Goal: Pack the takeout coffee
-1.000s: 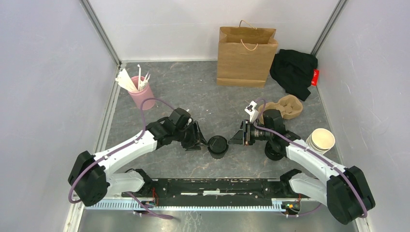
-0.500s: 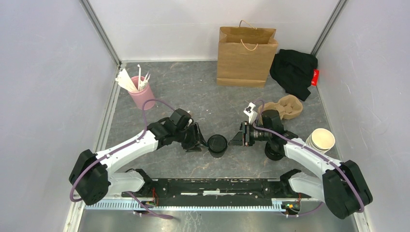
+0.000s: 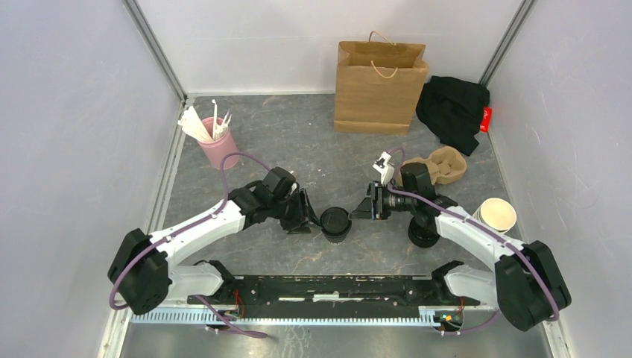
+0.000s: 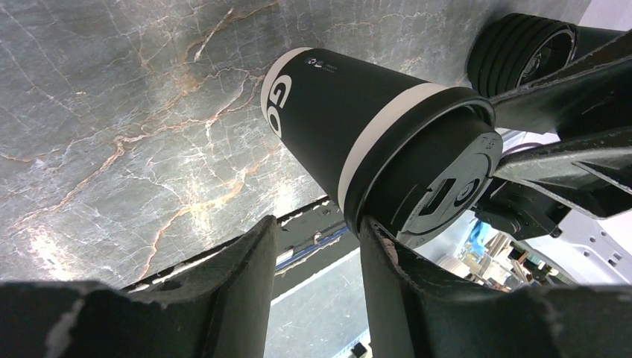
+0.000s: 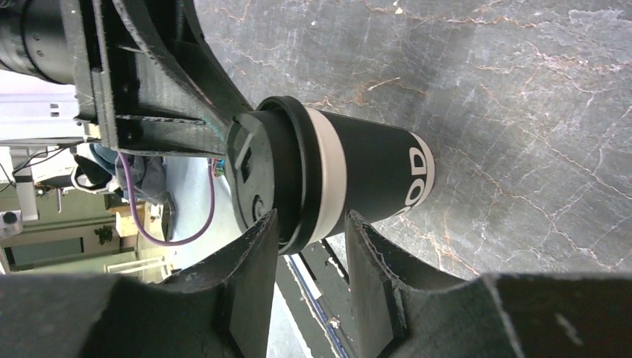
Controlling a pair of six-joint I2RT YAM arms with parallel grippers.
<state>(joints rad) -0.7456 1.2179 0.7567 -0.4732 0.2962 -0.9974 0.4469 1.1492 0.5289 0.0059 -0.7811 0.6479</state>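
The takeout coffee (image 3: 335,223), a dark cup with a white band and a black dome lid, stands upright on the grey marbled table between my two grippers. My left gripper (image 3: 308,213) is open just left of it. In the left wrist view (image 4: 317,227) one fingertip (image 4: 370,233) lies against the lid's rim, and the cup (image 4: 350,123) is outside the gap. My right gripper (image 3: 364,208) is open just right of it. In the right wrist view (image 5: 309,220) its tips sit either side of the lid's rim on the cup (image 5: 365,175). I cannot tell if they touch it.
A brown paper bag (image 3: 379,89) stands at the back, with a black cloth (image 3: 452,110) to its right. A cardboard cup carrier (image 3: 441,164), a stack of cream-rimmed cups (image 3: 497,216) and a stack of black lids (image 4: 522,46) are on the right. A pink cup of stirrers (image 3: 217,146) is on the left.
My right gripper has shifted slightly left and away from the near edge, closer to the cup. My left gripper has hardly moved. The cup has hardly moved.
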